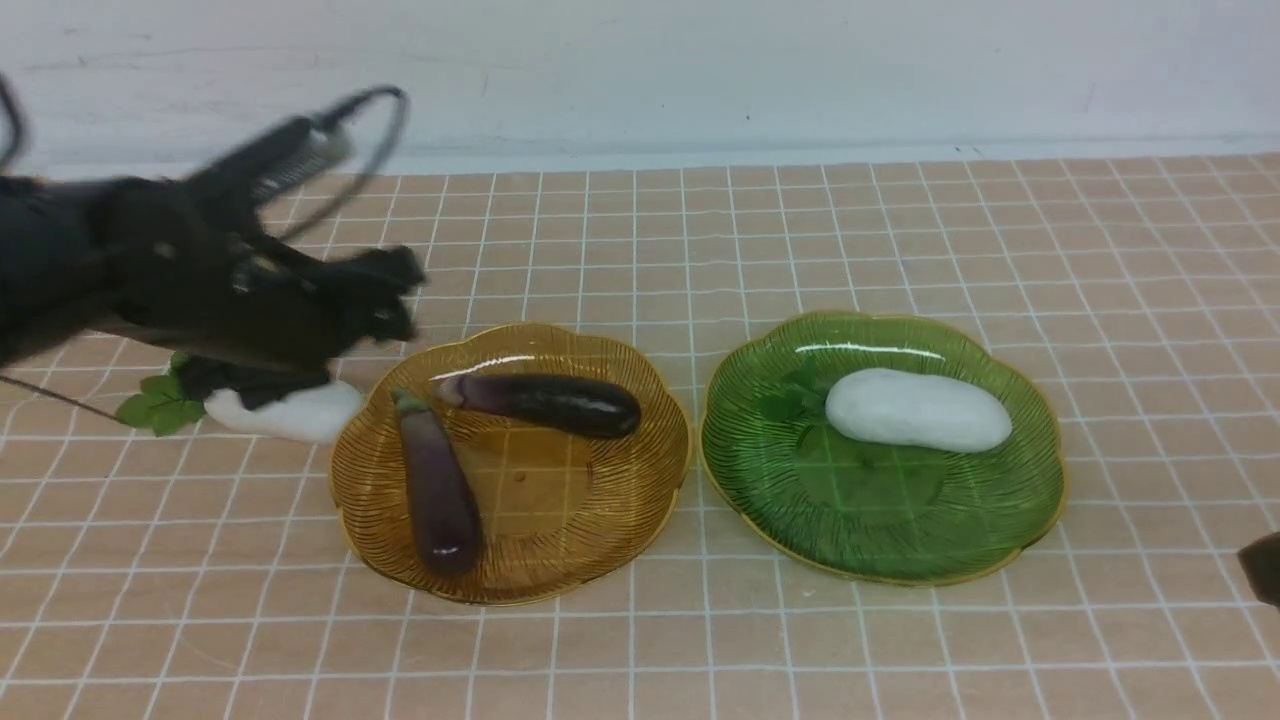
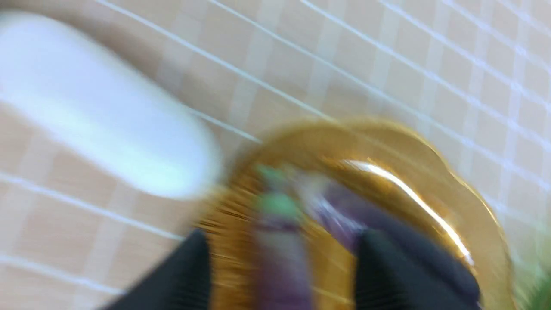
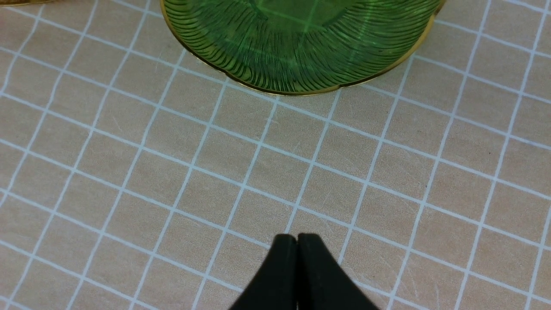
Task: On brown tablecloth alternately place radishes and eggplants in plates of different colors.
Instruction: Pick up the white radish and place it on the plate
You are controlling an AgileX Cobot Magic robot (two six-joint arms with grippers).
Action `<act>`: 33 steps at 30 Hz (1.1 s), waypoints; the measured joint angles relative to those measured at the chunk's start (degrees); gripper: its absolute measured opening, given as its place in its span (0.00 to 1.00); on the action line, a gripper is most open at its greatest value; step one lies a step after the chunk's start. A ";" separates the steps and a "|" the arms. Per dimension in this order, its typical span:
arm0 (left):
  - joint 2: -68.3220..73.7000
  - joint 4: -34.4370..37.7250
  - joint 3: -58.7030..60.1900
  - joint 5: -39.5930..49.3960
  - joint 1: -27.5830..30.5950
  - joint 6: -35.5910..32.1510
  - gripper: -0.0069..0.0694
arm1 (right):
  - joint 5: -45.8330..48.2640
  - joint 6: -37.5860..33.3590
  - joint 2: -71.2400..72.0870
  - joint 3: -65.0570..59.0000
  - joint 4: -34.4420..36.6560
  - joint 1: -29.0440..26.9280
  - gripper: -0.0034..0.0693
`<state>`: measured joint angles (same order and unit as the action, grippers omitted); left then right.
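My left gripper [image 2: 284,267] stands wide with nothing between its fingers; in the front view it blocks part of the near-wall-side view of one radish [image 1: 290,410], which lies on the cloth [image 1: 640,690] just beside the amber plate [image 1: 520,545]. That plate holds two eggplants [image 1: 440,490] [image 1: 560,402], stem ends close together. The green plate [image 1: 880,540], to its right, has the other radish [image 1: 918,410], leaves leftward. My right gripper [image 3: 297,271] is closed over the cloth.

1. Brown tablecloth [image 1: 640,640]: white-gridded, spread flat.
2. Amber plate [image 1: 520,500]: scalloped, holds two glossy purple eggplants [image 1: 440,490].
3. Green plate [image 1: 870,520]: scalloped, holds a white radish [image 1: 915,410].
4. Other radish [image 1: 330,410]: leafy, lies beside the amber plate.
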<state>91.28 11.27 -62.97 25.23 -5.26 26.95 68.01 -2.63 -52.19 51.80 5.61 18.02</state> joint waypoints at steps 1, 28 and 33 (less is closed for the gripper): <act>-0.77 0.00 -0.01 1.86 2.56 0.00 0.48 | 0.00 0.00 0.00 0.00 0.00 0.00 0.03; 14.69 2.11 -0.08 -14.99 8.22 7.36 0.96 | -2.55 0.00 0.00 0.00 0.00 0.00 0.03; 17.63 6.35 -0.08 -15.28 8.22 8.03 0.99 | -3.44 0.00 0.00 0.00 0.17 0.00 0.03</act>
<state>108.92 17.61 -63.04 9.95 2.96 34.97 64.57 -2.63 -52.19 51.80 5.77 18.02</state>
